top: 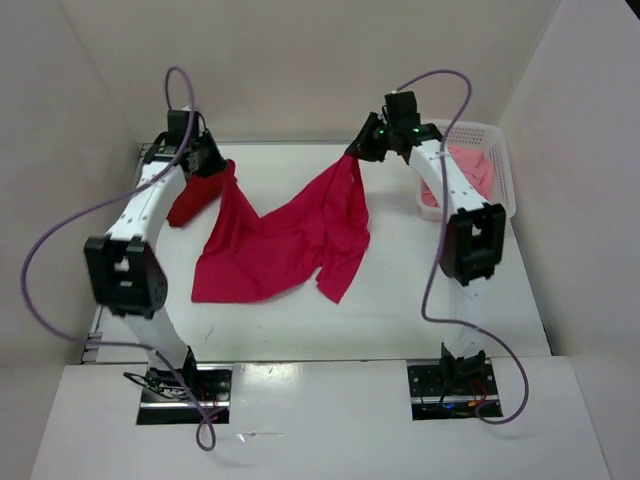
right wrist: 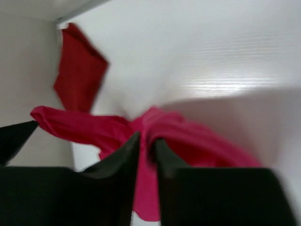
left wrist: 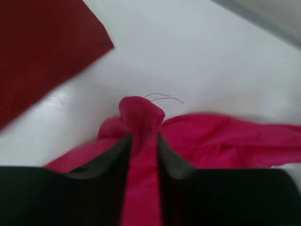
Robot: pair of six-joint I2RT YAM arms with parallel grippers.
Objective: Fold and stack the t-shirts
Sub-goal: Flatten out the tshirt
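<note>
Evidently to spread it for folding, the left gripper [left wrist: 143, 137] and right gripper [right wrist: 146, 140] each clamp an edge of the bright crimson cloth t-shirt [top: 280, 245], which sags between them onto the white table [top: 400, 300].
</note>
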